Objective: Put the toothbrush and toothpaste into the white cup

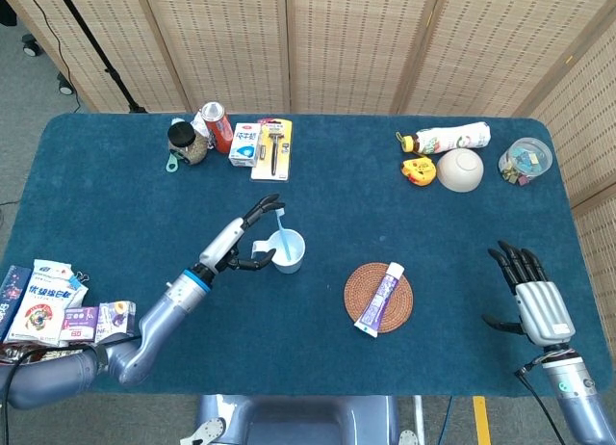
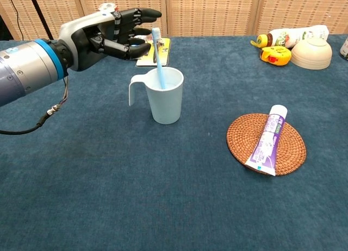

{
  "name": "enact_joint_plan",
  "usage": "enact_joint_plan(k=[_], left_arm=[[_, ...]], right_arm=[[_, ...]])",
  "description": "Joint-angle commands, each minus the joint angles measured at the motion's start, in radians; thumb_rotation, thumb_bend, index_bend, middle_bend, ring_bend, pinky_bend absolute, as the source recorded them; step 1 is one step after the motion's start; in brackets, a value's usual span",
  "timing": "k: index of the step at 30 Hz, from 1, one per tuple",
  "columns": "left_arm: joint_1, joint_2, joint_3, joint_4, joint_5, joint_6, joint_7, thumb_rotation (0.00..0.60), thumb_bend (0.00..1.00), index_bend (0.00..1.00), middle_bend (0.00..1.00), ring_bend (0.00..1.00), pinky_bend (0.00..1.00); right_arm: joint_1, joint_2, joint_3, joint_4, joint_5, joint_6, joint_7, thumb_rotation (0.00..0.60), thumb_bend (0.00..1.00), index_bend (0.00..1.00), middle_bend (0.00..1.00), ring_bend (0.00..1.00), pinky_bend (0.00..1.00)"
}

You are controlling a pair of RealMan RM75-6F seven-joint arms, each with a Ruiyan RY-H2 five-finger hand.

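While the table point(image 1: 115, 175) carries everything on its blue cloth, take the cup point(image 2: 165, 96) near its middle as your landmark. Your left hand point(image 2: 111, 35) hangs just behind and to the left of the cup, above its handle, fingers point(image 2: 142, 13) spread and lightly curled, holding nothing; its fingertips sit close to the toothbrush point(image 2: 157, 58) but you can see a gap between them. Your right hand point(image 1: 537, 299) is well to the right of the cup near the table's front edge, fingers apart and stretched out, also holding nothing. A round woven coaster point(image 2: 266, 144) lies to the right of the cup, apart from it. Across that coaster lies the toothpaste point(image 2: 266, 139), cap end pointing away from you. Your toothbrush stands in the cup, leaning slightly, bristle head up above the rim.
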State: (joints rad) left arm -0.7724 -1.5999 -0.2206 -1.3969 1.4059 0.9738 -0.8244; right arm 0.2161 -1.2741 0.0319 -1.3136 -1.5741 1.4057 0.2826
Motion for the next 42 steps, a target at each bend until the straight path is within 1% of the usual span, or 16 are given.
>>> enact_joint_plan(k=[1,2,5,6,8,9,11,14,17,21,26,28,32,36,39,42], left_arm=[[0.033,0.047,0.016,-0.043,0.054,0.068,-0.016,0.600,0.41,0.03,0.00,0.00,0.00],[0.045,0.071,0.021,-0.058,0.072,0.093,-0.001,0.600,0.41,0.02,0.00,0.00,0.00],[0.082,0.169,0.044,-0.117,0.103,0.142,0.123,0.600,0.39,0.00,0.00,0.00,0.00],[0.101,0.220,0.051,-0.154,0.101,0.156,0.192,0.600,0.37,0.00,0.00,0.00,0.00],[0.125,0.278,0.060,-0.209,0.092,0.170,0.270,0.600,0.36,0.00,0.00,0.00,0.00],[0.152,0.336,0.068,-0.247,0.079,0.189,0.349,0.600,0.35,0.00,0.00,0.00,0.00],[0.198,0.426,0.087,-0.328,0.048,0.211,0.467,0.600,0.33,0.00,0.00,0.00,0.00],[0.252,0.523,0.105,-0.430,-0.006,0.244,0.605,0.600,0.32,0.00,0.00,0.00,0.00],[0.301,0.584,0.126,-0.491,-0.025,0.283,0.676,0.600,0.32,0.00,0.00,0.00,0.00],[0.384,0.672,0.177,-0.541,-0.021,0.345,0.756,0.600,0.32,0.00,0.00,0.00,0.00],[0.491,0.715,0.226,-0.552,-0.010,0.438,0.777,0.600,0.32,0.00,0.00,0.00,0.00],[0.508,0.718,0.232,-0.550,-0.005,0.454,0.776,0.600,0.32,0.00,0.00,0.00,0.00],[0.570,0.719,0.243,-0.533,0.025,0.525,0.752,0.600,0.31,0.00,0.00,0.00,0.00],[0.595,0.720,0.251,-0.518,0.057,0.550,0.728,0.600,0.32,0.00,0.00,0.00,0.00],[0.615,0.718,0.256,-0.499,0.089,0.567,0.701,0.600,0.32,0.00,0.00,0.00,0.00],[0.628,0.713,0.265,-0.480,0.115,0.569,0.678,0.600,0.32,0.00,0.00,0.00,0.00]], right_arm=[[0.000,0.006,-0.002,0.006,-0.009,0.006,0.001,0.600,0.00,0.00,0.00,0.00,0.00],[0.003,0.008,-0.005,0.013,-0.018,0.006,0.002,0.600,0.00,0.00,0.00,0.00,0.00],[0.031,0.015,-0.031,0.072,-0.093,0.007,-0.002,0.600,0.00,0.00,0.00,0.00,0.00],[0.048,0.013,-0.043,0.109,-0.136,0.011,0.001,0.600,0.00,0.00,0.00,0.00,0.00],[0.069,0.009,-0.056,0.154,-0.179,0.018,0.015,0.600,0.00,0.00,0.00,0.00,0.00],[0.094,0.008,-0.069,0.189,-0.221,0.018,0.022,0.600,0.00,0.00,0.00,0.00,0.00],[0.130,0.014,-0.086,0.218,-0.269,0.013,0.056,0.600,0.00,0.00,0.00,0.00,0.00],[0.170,0.020,-0.099,0.237,-0.314,0.016,0.085,0.600,0.00,0.00,0.00,0.00,0.00],[0.203,0.024,-0.103,0.234,-0.346,0.014,0.066,0.600,0.00,0.00,0.00,0.00,0.00],[0.263,0.035,-0.110,0.197,-0.403,-0.001,0.008,0.600,0.00,0.00,0.00,0.00,0.00],[0.331,0.056,-0.121,0.117,-0.451,-0.062,-0.081,0.600,0.00,0.00,0.00,0.00,0.00],[0.341,0.059,-0.123,0.098,-0.455,-0.076,-0.101,0.600,0.00,0.00,0.00,0.00,0.00],[0.387,0.063,-0.127,0.029,-0.469,-0.147,-0.169,0.600,0.00,0.00,0.00,0.00,0.04],[0.417,0.068,-0.125,-0.014,-0.462,-0.204,-0.203,0.600,0.00,0.00,0.00,0.00,0.06],[0.453,0.072,-0.121,-0.059,-0.446,-0.275,-0.239,0.600,0.00,0.00,0.00,0.00,0.08],[0.495,0.070,-0.107,-0.109,-0.422,-0.369,-0.293,0.600,0.00,0.01,0.00,0.00,0.10]])
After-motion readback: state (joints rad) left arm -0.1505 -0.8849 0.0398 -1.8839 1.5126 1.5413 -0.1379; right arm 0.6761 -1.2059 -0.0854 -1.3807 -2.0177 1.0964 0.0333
